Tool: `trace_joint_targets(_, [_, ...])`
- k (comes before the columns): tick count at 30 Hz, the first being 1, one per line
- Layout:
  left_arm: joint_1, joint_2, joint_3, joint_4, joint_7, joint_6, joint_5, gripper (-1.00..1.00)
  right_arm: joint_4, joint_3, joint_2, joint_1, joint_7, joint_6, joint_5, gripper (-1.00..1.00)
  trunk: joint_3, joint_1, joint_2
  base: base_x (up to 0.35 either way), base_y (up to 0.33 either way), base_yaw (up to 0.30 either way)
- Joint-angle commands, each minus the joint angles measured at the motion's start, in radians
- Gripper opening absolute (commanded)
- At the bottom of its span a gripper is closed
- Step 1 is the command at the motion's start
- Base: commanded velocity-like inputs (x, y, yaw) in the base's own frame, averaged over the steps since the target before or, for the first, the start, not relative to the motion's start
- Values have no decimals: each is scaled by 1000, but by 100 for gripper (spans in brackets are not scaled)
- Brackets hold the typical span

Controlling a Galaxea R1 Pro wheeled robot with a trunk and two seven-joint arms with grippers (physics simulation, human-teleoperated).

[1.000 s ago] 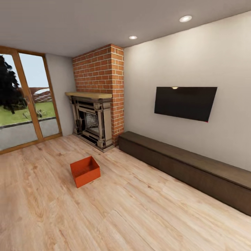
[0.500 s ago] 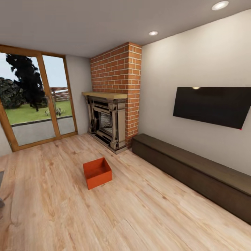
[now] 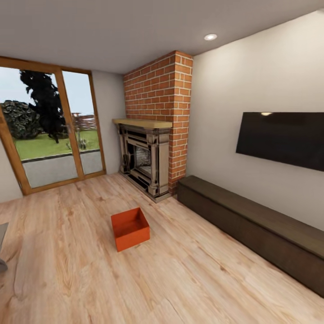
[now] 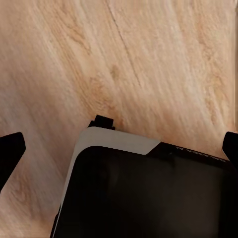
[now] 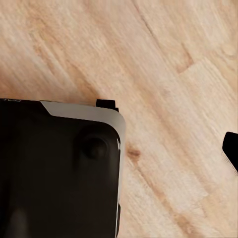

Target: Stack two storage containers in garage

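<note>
One red-orange storage container sits lidless and empty on the light wood-plank floor of the living room, a short way in front of the brick fireplace. The second container is out of view. In the left wrist view my left gripper is open, its dark fingertips far apart over bare planks and the robot's black base. In the right wrist view my right gripper hangs over planks with one fingertip at the frame's edge, spread wide. Neither gripper holds anything.
A long dark low bench runs along the right wall under a wall-mounted TV. Wood-framed glass doors stand at the back left. A grey edge of furniture pokes in at the far left. Open floor surrounds the container.
The head camera has swung left and moved closer, so the fireplace, TV and container have shifted right in the picture. The container itself lies where it was.
</note>
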Motion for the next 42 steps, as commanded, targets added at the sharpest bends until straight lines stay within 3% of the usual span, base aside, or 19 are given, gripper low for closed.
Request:
trace_joint_targets(1, [-1, 0, 8, 1, 2, -3, 2, 100, 3, 9, 0, -1, 0, -6, -10, 100, -2, 1, -1, 323, 0, 0])
trace_joint_targets(29, [-1, 0, 8, 1, 2, -3, 2, 100, 3, 9, 0, -1, 0, -6, -10, 100, -2, 1, -1, 319, -52, 0])
trace_joint_targets(42, [-1, 0, 8, 1, 2, -3, 2, 100, 3, 9, 0, -1, 0, -6, -10, 100, -2, 1, -1, 292, -153, 251])
